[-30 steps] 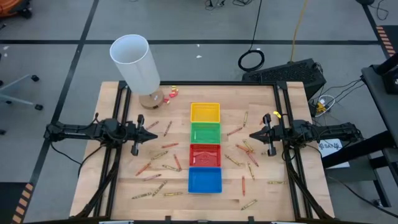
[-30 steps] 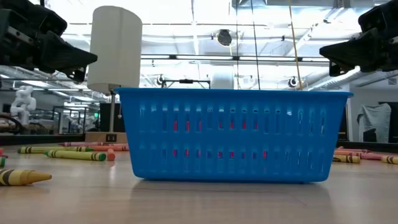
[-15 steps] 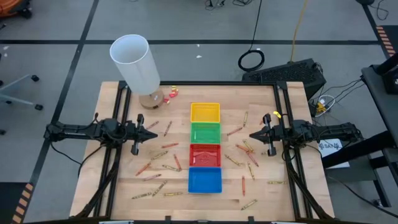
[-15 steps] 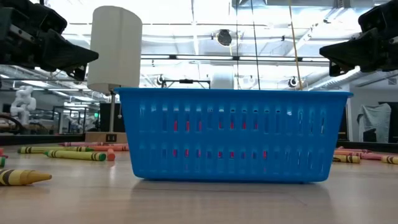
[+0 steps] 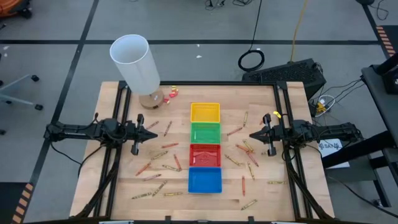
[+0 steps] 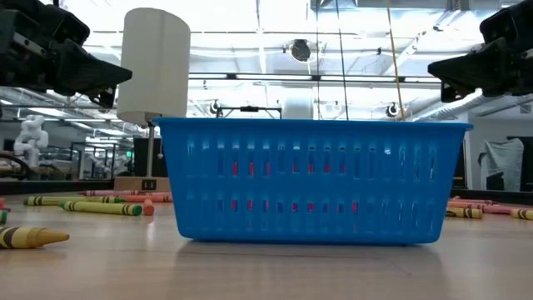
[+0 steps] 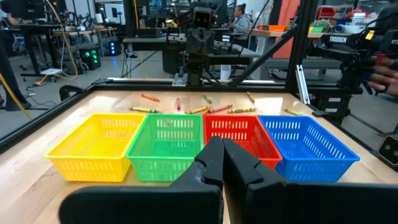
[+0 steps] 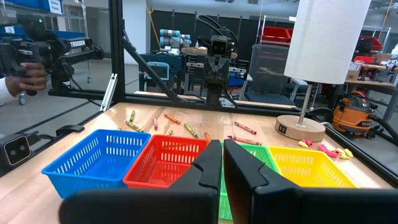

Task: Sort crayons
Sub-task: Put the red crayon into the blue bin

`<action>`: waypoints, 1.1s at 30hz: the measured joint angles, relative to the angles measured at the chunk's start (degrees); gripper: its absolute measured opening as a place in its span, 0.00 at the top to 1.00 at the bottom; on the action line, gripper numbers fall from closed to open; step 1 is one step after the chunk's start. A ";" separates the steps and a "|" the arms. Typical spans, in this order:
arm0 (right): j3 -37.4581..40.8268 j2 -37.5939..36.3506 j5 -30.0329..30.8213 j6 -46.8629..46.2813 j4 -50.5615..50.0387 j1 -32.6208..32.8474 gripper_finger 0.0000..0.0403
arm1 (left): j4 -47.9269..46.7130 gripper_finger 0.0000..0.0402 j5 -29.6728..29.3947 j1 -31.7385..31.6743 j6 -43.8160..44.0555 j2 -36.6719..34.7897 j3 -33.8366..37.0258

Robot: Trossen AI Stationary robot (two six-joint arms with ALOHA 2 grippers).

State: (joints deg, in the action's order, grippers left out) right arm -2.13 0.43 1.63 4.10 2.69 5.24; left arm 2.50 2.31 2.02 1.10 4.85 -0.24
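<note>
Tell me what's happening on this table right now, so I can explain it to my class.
Nothing is being handled yet. The left gripper and right gripper hang above opposite sides of the table, jaws shut and empty, facing a middle row of trays: yellow tray, green tray, red tray, blue tray. The crayons lie scattered on the wood on both sides, unsorted. A white cylinder stands at a far corner.

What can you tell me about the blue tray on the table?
The blue tray is a rectangular basket that looks like plastic, with slotted walls and a mesh-like floor. It stands upright and looks empty, as the end one of a row of four, next to the red tray, too close to tell if they touch. Crayons lie on the table around it; none touches it.
</note>
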 joint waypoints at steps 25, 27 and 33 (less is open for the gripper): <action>-0.02 0.01 -0.20 -12.97 -0.69 0.01 0.99 | -3.67 1.00 -6.90 -0.06 0.12 0.15 -10.65; -0.01 0.01 -0.21 -13.09 -0.72 0.01 0.99 | -7.70 1.00 -7.01 -0.06 0.13 0.63 -14.61; 0.00 0.01 -0.26 -12.98 -1.09 0.00 0.99 | -17.23 1.00 -7.10 -0.06 0.15 4.73 -25.90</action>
State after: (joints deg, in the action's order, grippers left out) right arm -2.13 0.45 1.37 -8.88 1.61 5.24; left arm -14.73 -4.79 1.96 1.26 9.58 -26.14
